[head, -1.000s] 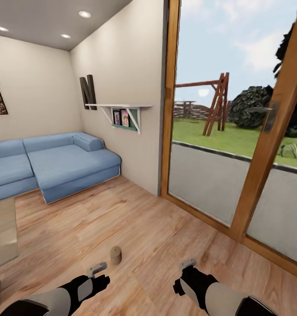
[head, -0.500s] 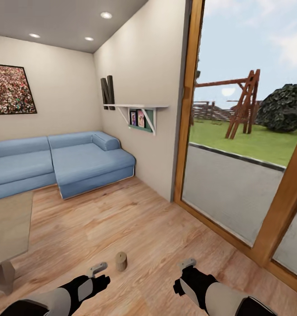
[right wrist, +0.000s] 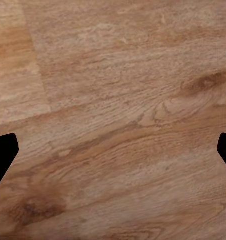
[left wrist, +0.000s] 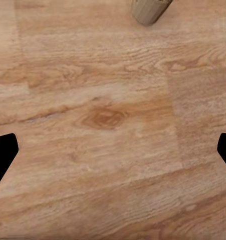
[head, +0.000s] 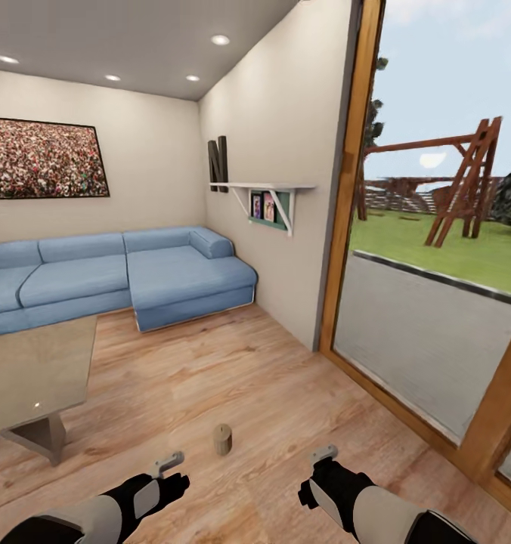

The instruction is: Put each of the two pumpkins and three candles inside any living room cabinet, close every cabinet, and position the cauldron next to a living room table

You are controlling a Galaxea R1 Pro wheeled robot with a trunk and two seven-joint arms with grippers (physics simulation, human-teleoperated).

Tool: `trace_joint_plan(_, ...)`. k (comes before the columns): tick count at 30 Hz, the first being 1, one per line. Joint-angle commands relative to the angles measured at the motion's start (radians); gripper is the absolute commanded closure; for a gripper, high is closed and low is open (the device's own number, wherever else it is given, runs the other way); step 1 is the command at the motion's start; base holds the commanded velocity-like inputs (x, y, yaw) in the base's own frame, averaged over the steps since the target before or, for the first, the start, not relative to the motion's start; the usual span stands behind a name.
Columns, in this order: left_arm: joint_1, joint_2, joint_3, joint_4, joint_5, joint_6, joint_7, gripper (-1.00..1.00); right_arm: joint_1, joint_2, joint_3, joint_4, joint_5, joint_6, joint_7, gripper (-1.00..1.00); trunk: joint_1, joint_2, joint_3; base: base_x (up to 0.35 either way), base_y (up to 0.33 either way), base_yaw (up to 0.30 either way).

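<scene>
Occupying the left-center of the frame, blue sofa (head: pixel 119 276); below it, grey-topped table (head: pixel 29 370). One candle (head: pixel 222 439) upright on floor, lower center. Left gripper (head: pixel 167 462) and right gripper (head: pixel 323 453): jaws spread, empty.

Candle (left wrist: pixel 150 10) cut by frame edge in left wrist view – top unseen; table (head: pixel 29 370) and sofa (head: pixel 74 276) run off head view's left edge; shelf pictures (head: pixel 263 205) too small to read – wick too
</scene>
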Motion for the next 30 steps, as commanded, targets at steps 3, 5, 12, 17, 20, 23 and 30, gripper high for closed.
trace_joint_plan(3, -0.001, 0.0, -0.008, 0.001, 0.009, 0.002, 0.002, -1.0, 0.0, -0.001, 0.008, -0.002, -0.011, 0.005, -0.006, -1.0, 0.0, -0.001, 0.002, 0.028, -0.025, 0.26)
trace_joint_plan(5, -0.001, 0.0, -0.008, 0.001, 0.01, 0.002, 0.002, -1.0, 0.0, 0.0, 0.008, -0.002, -0.011, 0.005, -0.006, -1.0, 0.0, -0.001, 0.003, 0.16, -0.009, 0.26)
trace_joint_plan(12, -0.001, 0.0, -0.008, 0.001, 0.01, 0.003, 0.002, -1.0, 0.0, -0.001, 0.008, -0.002, -0.011, 0.005, -0.006, -1.0, 0.0, -0.001, 0.009, 0.302, -0.002, 0.26)
trace_joint_plan(17, -0.001, 0.0, -0.008, 0.001, 0.01, 0.003, 0.002, -1.0, 0.0, -0.001, 0.008, -0.002, -0.011, 0.005, -0.006, -1.0, 0.0, -0.001, 0.013, 0.334, 0.0, 0.26)
trace_joint_plan(20, -0.001, 0.0, -0.008, 0.001, 0.01, 0.002, 0.002, -1.0, 0.0, -0.001, 0.008, -0.002, -0.011, 0.005, -0.006, -1.0, 0.0, -0.001, 0.016, 0.294, 0.0, 0.26)
trace_joint_plan(23, -0.001, 0.0, -0.008, 0.001, 0.01, 0.002, 0.002, -1.0, 0.0, -0.001, 0.008, -0.002, -0.011, 0.005, -0.006, -1.0, 0.0, -0.001, 0.018, 0.103, 0.0, 0.26)
trace_joint_plan(30, -0.001, 0.0, -0.008, 0.001, 0.01, 0.002, 0.002, -1.0, 0.0, -0.001, 0.008, -0.002, -0.011, 0.005, -0.006, -1.0, 0.0, -0.001, 0.023, -0.016, 0.0, 0.26)
